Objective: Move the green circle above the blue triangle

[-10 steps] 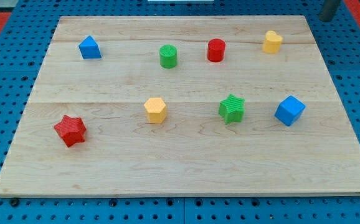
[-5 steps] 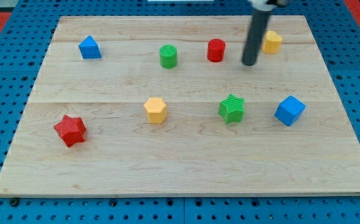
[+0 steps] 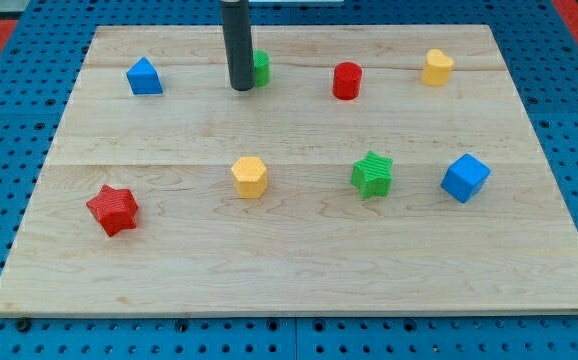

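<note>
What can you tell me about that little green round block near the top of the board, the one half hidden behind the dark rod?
The green circle is a short, bright green cylinder that looks like moulded plastic, standing upright on the wooden board near the view's top. Only its right part shows, since the rod covers its left side. My tip sits at its lower left, seemingly against it, though contact cannot be confirmed. The blue triangle lies to its left, the red cylinder to its right.

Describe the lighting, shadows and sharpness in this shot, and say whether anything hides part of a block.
Camera view: light is even and soft, with no glare on the wooden board; blocks such as the red star cast only faint shadows; everything looks sharp, my tip included; the rod covers the left part of the green circle, so whether they touch cannot be told.
</note>
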Controlling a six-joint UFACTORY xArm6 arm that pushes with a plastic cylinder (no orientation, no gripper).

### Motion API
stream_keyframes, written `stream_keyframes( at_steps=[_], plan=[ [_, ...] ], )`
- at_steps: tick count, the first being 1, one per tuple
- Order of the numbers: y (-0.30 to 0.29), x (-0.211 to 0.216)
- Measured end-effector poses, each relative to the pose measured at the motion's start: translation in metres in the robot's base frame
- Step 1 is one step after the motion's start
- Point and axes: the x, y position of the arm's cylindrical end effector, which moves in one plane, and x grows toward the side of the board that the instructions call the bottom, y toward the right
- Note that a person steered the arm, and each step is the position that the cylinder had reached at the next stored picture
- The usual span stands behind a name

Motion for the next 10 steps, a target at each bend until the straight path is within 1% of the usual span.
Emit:
stream_keyframes(
  at_steps=[1, 2, 3, 4, 5, 6, 7, 8, 9, 10],
  plan=[
    [0.018, 0.010],
    [0.022, -0.015],
    [0.001, -0.040],
    [0.002, -0.036],
    [0.054, -0.038],
    [0.043, -0.067],
    [0.002, -0.089],
    [-0.002, -0.089],
    [0.013, -0.100],
    [-0.031, -0.117]
  ],
)
